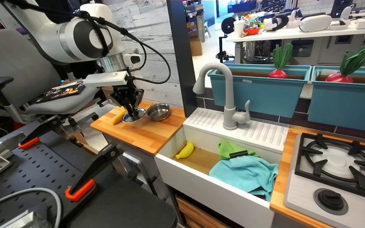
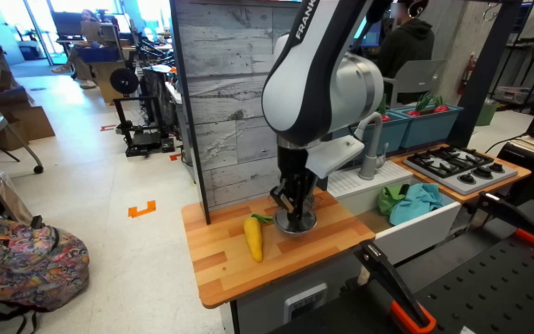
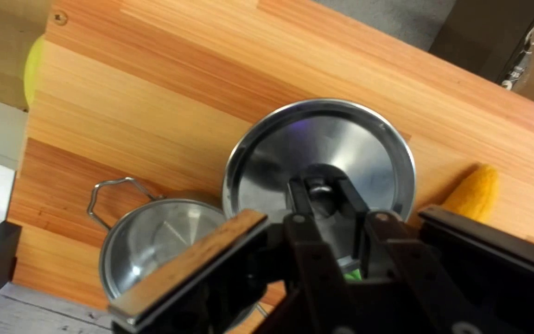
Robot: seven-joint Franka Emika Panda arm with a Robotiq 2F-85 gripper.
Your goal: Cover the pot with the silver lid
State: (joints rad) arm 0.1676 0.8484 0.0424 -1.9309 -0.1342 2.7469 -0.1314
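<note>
The gripper [image 3: 321,185] points downward, its two fingers [image 3: 300,204] closed against opposite sides of the knob [image 3: 322,204]. It grasps the silver lid [image 3: 318,144]. The lid hangs just beside the pot [image 1: 159,116], on the pot's side away from the sink [image 1: 201,188]. It seems slightly clear of the counter [image 1: 150,136]; the gap is too small to confirm.

The coming move depends on one offset. Relative to the pot, the gripper stands away from the sink and out from the plank wall [image 1: 160,25]; the travel therefore runs toward both. In the wrist view the lid's edge appears to meet the pot's rim, so the travel is judged to be short. The lid should be raised above the rim before traversing; otherwise its edge may strike the pot and push it. Because the lid is round, no long axis requires alignment.

Lid: polished silver metal, circular, shallow, with a bright raised rim. In an exterior view it appears slightly tilted; it should be levelled before lowering. Pot: low, round, shiny, uncovered, standing on the counter, about as wide as the lid. A wire handle [image 3: 93,202] projects on the pot's sink side.

A yellow toy [image 2: 253,236] with a green top lies beyond the lid from the pot, outside the expected path.
</note>
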